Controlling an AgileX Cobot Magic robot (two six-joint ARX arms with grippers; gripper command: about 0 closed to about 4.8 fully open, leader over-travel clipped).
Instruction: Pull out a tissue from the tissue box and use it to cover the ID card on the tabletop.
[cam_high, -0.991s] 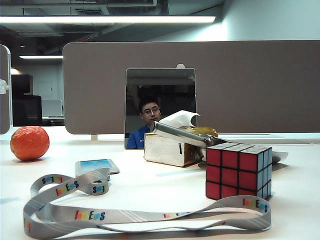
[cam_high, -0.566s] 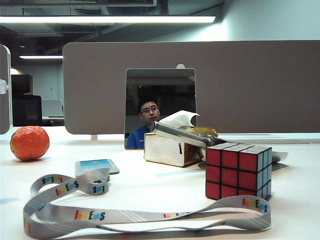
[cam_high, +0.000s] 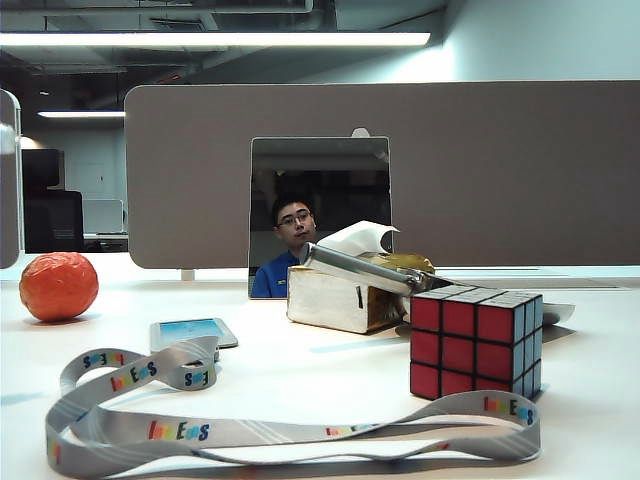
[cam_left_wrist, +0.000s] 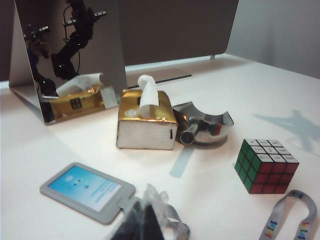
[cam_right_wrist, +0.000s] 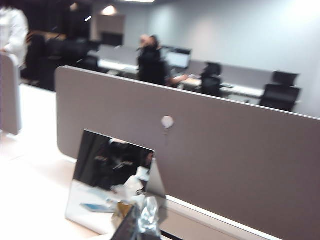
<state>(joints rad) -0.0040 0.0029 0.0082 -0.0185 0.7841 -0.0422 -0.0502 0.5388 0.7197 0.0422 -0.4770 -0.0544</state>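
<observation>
The gold tissue box stands mid-table in front of a mirror, and a white tissue sticks up from its slot. Nearer the camera, the light blue ID card lies flat on the white tabletop, joined to a grey lanyard. My left gripper is held level well above the table, back from the card, fingers together, holding nothing. My right gripper is blurred and raised, facing the mirror and partition, shut and empty. Neither gripper shows in the exterior view.
A Rubik's cube sits right of the box, and a shiny metal scoop leans against the box. An orange ball lies far left. The mirror and a grey partition close off the back.
</observation>
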